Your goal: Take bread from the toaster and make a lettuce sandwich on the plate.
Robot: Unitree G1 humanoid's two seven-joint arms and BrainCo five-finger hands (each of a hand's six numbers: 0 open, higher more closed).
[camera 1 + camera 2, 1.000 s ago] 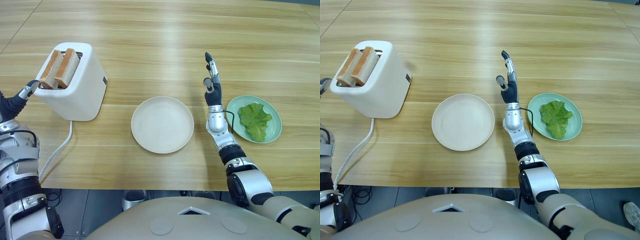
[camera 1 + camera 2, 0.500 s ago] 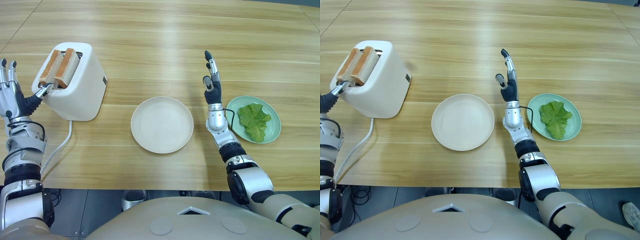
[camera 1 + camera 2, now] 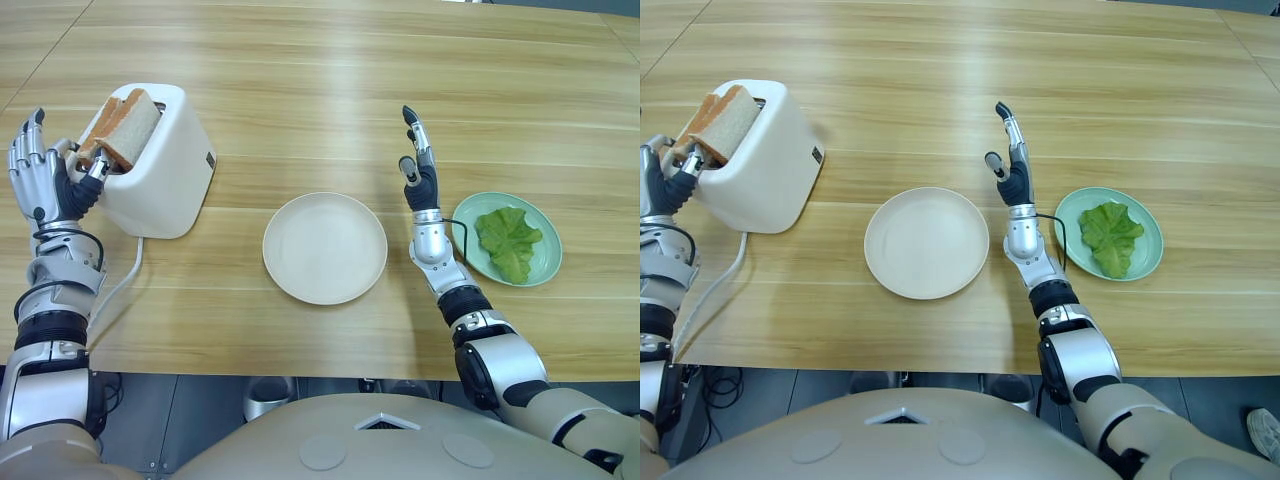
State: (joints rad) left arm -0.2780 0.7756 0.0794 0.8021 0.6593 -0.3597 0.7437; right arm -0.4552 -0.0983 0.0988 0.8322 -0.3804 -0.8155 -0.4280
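Brown-crusted bread (image 3: 122, 118) just beside left hand (image 3: 45, 182).

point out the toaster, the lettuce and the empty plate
toaster (image 3: 165, 185), left eye view, on its white side wall
lettuce (image 3: 510, 240), left eye view, middle of the leaf
plate (image 3: 325, 248), left eye view, bare centre of the dish
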